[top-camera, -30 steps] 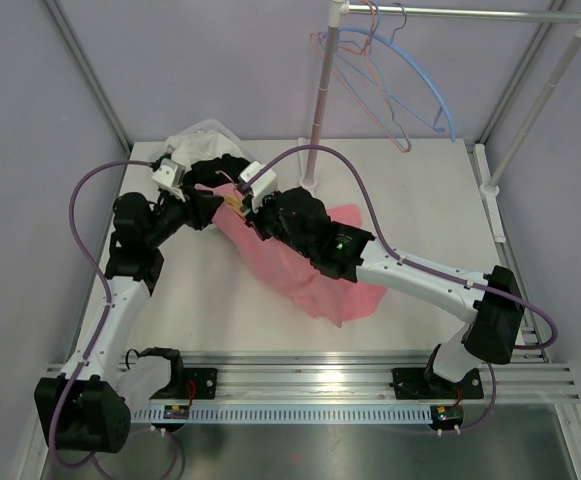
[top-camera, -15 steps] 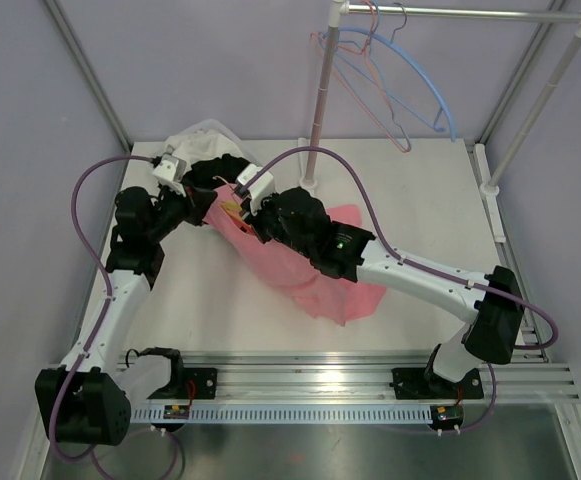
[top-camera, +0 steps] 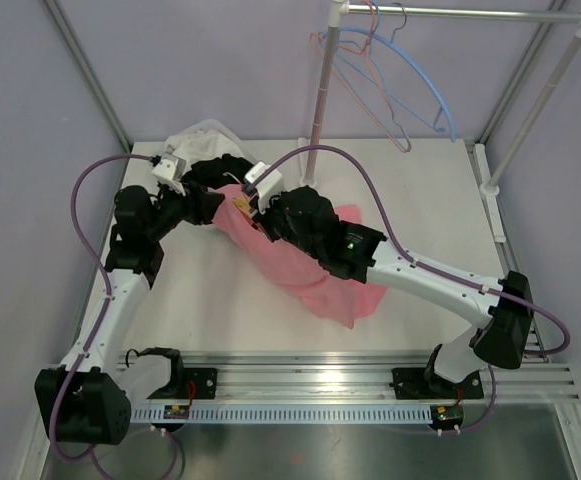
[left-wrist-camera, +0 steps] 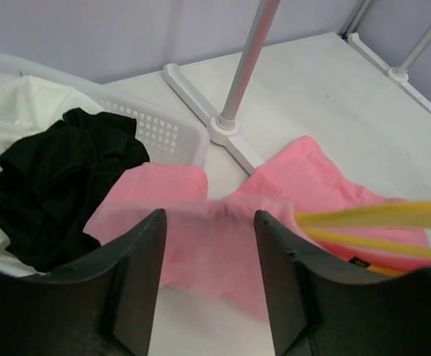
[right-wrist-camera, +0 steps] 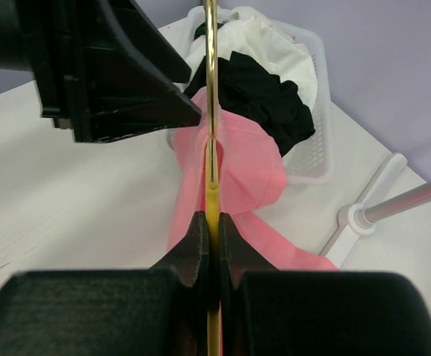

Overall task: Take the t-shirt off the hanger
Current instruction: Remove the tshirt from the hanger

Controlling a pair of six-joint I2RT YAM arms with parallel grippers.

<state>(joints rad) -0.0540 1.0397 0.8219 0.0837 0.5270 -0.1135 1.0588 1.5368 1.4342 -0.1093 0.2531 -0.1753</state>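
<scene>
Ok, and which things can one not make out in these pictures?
- Top view: the right arm covers most of the yellow hanger, so how far it sits inside the pink t-shirt is hidden.
- Left wrist view: the hanger runs off the right edge; whether the open left gripper touches the cloth is unclear.
- Right wrist view: the right gripper grips the hanger edge-on, so its shape cannot be seen.

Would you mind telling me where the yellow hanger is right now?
The yellow hanger is clamped in the right gripper, left of centre in the top view, partly inside the pink t-shirt, beside the white laundry basket.
</scene>
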